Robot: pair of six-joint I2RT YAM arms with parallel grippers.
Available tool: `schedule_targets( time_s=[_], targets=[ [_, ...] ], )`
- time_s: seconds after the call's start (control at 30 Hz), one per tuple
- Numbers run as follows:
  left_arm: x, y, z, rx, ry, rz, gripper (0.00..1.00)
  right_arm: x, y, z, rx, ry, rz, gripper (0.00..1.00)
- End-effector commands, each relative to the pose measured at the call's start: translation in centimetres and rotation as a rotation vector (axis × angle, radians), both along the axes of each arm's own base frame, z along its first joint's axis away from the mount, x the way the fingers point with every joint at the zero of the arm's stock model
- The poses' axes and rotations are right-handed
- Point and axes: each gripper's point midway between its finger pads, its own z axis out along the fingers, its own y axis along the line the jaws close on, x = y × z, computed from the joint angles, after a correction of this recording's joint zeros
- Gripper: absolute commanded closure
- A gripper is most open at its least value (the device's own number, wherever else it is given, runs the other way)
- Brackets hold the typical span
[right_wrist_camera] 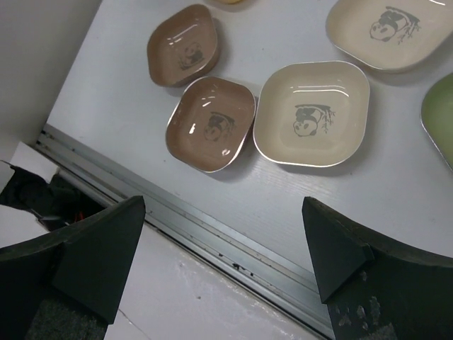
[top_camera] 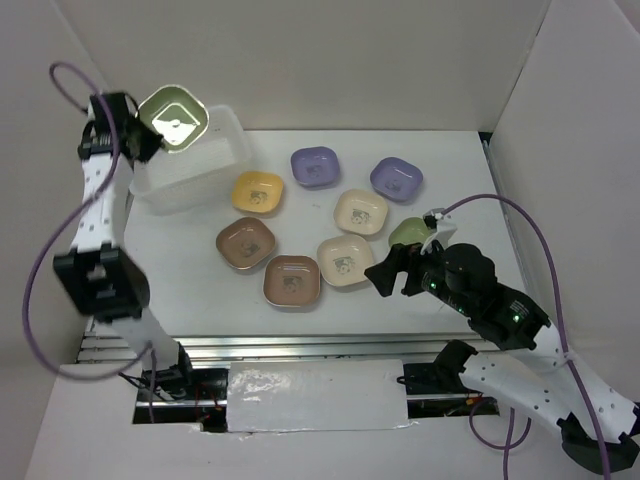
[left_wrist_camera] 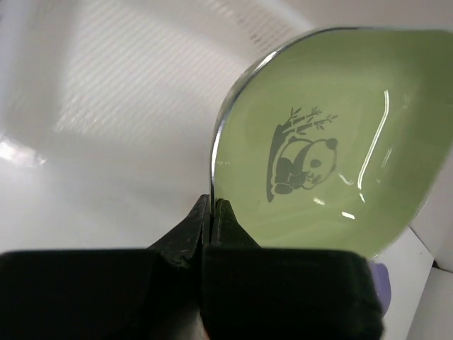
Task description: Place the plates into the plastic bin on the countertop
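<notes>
My left gripper (top_camera: 142,137) is shut on the rim of a green plate (top_camera: 173,118), holding it tilted above the translucent plastic bin (top_camera: 225,160) at the back left. In the left wrist view the fingers (left_wrist_camera: 212,207) pinch the plate's edge (left_wrist_camera: 333,142), with the bin's perforated wall (left_wrist_camera: 106,106) behind. Several plates lie on the countertop (top_camera: 180,270): yellow (top_camera: 257,192), two purple (top_camera: 315,166), two cream (top_camera: 360,212), two brown (top_camera: 291,281) and a green one (top_camera: 408,232) partly behind my right arm. My right gripper (top_camera: 385,273) hangs open and empty over the countertop.
A metal rail (top_camera: 300,345) runs along the countertop's front edge. White walls enclose the back and both sides. Nearest the right gripper are the cream plates and a green plate.
</notes>
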Motion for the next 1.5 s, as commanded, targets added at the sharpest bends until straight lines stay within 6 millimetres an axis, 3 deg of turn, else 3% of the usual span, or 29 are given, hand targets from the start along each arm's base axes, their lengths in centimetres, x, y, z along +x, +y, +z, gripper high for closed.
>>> schedule_targets(
  time_s=[0.0,0.03,0.1,0.13,0.17,0.2,0.23,0.37,0.53,0.57,0.63,0.67,0.7,0.8,0.83,0.9,0.93,0.97,1.0,1.03,1.07,1.1,1.13,1.17,1.2,1.23,1.27,1.33,1.47],
  targets=[
    [8.2,-1.6,-0.9,0.092,0.078,-0.328,1.0,1.7,0.8,0.9,-0.008,-0.035,-0.009,0.0],
    [10.9,-1.3,-5.6,0.075,0.155,-0.37,1.0,1.8,1.1,0.6,-0.011,-0.027,0.006,0.0],
    [13.4,-0.5,-5.4,0.063,0.118,-0.382,1.0,2.0,1.6,-0.2,-0.031,0.0,0.02,0.0],
    [14.8,1.0,-4.4,0.076,0.053,-0.368,1.0,2.2,1.6,-0.6,-0.037,0.013,0.02,0.0],
    [14.7,1.0,-8.9,-0.003,0.112,-0.379,1.0,2.3,1.8,-0.9,-0.043,0.027,0.028,0.0],
    [14.8,1.6,-9.8,-0.02,0.092,-0.369,1.0,2.3,1.8,-0.9,-0.04,0.032,0.028,0.0],
    [16.0,3.1,-9.7,0.011,0.014,-0.348,1.0,2.2,1.9,-1.1,-0.041,0.034,0.033,0.0],
    [15.5,4.0,-13.0,0.046,0.097,-0.324,1.0,2.1,1.9,-1.1,-0.04,0.035,0.037,0.0],
    [16.2,4.3,-12.3,0.08,0.066,-0.296,1.0,2.2,2.1,-0.9,-0.019,0.027,0.036,0.0],
    [16.2,4.3,-12.8,0.081,0.08,-0.293,0.96,2.2,2.2,-0.9,-0.016,0.029,0.039,0.0],
    [16.4,4.5,-13.2,0.1,0.124,-0.268,0.77,2.2,2.6,-1.0,-0.006,0.033,0.05,0.0],
    [16.5,4.4,-12.9,0.109,0.128,-0.264,0.29,2.2,2.8,-1.3,-0.011,0.043,0.054,0.0],
    [16.3,4.2,-13.4,0.108,0.147,-0.265,0.01,2.2,2.8,-1.4,-0.014,0.049,0.054,0.0],
    [15.7,4.3,-12.4,0.119,0.139,-0.235,0.01,2.1,2.6,-1.2,-0.02,0.051,0.044,0.0],
    [15.3,4.3,-9.5,0.136,0.096,-0.222,0.01,2.1,2.5,-1.0,-0.019,0.047,0.043,0.0],
    [14.4,4.0,-6.3,0.184,0.067,-0.186,0.01,2.2,2.2,-0.5,-0.007,0.028,0.026,0.0],
    [13.0,3.6,-0.7,0.23,-0.013,-0.17,0.01,2.2,2.1,-0.2,0.001,0.018,0.019,0.0],
    [11.7,3.5,0.8,0.265,-0.015,-0.132,0.01,2.2,1.7,0.1,0.006,0.004,0.002,0.0],
    [10.7,1.6,3.1,0.294,-0.046,-0.142,0.01,2.3,1.7,0.4,0.015,-0.009,-0.004,0.0],
    [7.6,0.5,9.7,0.333,-0.169,-0.119,0.01,2.3,1.6,0.5,0.022,-0.021,-0.008,0.0],
    [6.0,-0.9,7.6,0.324,-0.126,-0.135,0.01,2.5,1.4,0.5,0.025,-0.025,-0.024,0.0],
    [4.4,-2.9,8.3,0.308,-0.156,-0.149,0.01,2.7,1.4,0.5,0.028,-0.029,-0.03,0.0],
    [1.0,-4.2,8.2,0.25,-0.188,-0.137,0.01,3.0,1.3,0.3,0.033,-0.033,-0.043,0.0],
    [-0.4,-6.4,7.3,0.218,-0.192,-0.168,0.01,3.2,1.2,0.0,0.032,-0.027,-0.058,0.0],
    [-2.0,-7.5,6.6,0.202,-0.195,-0.159,0.01,3.4,1.2,-0.1,0.029,-0.025,-0.064,0.0],
    [-4.8,-8.1,7.6,0.162,-0.246,-0.127,0.01,3.7,1.2,-0.5,0.021,-0.011,-0.076,0.0],
    [-6.0,-9.0,2.5,0.148,-0.163,-0.137,0.01,3.8,1.1,-0.7,0.02,-0.005,-0.086,0.0],
    [-8.7,-10.3,-1.7,0.113,-0.128,-0.126,0.01,3.7,1.2,-0.9,0.026,0.008,-0.081,0.0],
    [-10.7,-12.1,-9.1,0.079,0.018,-0.185,0.01,3.1,1.2,-1.3,0.052,0.011,-0.07,0.0]
  ],
)
